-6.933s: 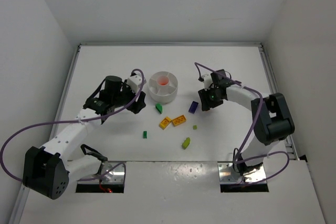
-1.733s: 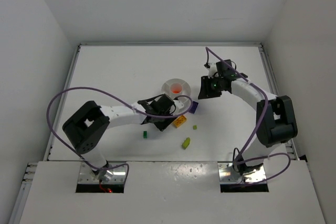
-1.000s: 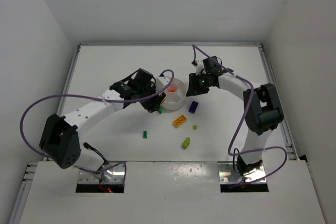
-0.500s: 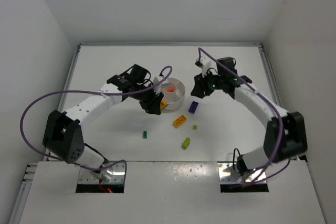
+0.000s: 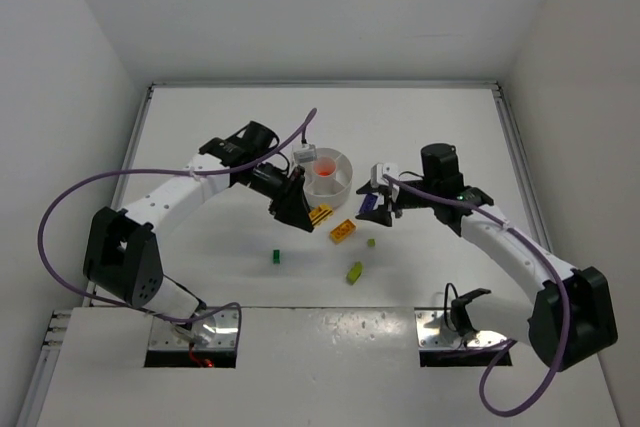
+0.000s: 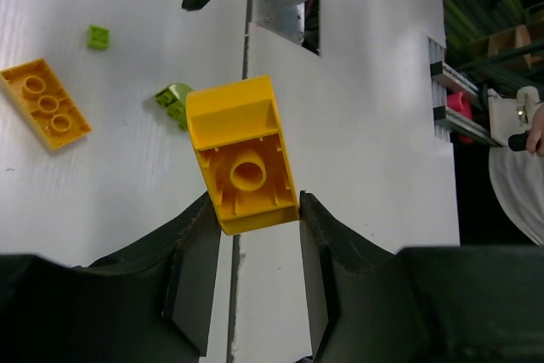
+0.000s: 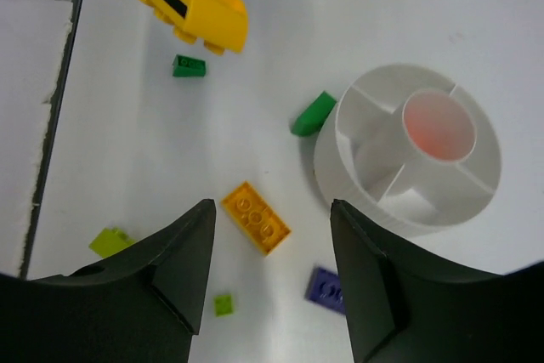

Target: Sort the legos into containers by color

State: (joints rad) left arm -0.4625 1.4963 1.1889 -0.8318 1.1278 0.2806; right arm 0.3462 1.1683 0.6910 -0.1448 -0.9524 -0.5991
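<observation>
I have my left gripper (image 6: 255, 201) pinching a sloped yellow plastic brick (image 6: 242, 150) between its jaws; the right gripper (image 7: 272, 210) jaws are spread.

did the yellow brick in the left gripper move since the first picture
Yes. The yellow brick has left the table just left of the yellow plate, which stayed put, and is now nearer the dish, in the left gripper.

Yellow brick (image 6: 242, 159) held aloft; other legos (image 5: 342, 230) lie beside white dish (image 5: 327, 188).
</observation>
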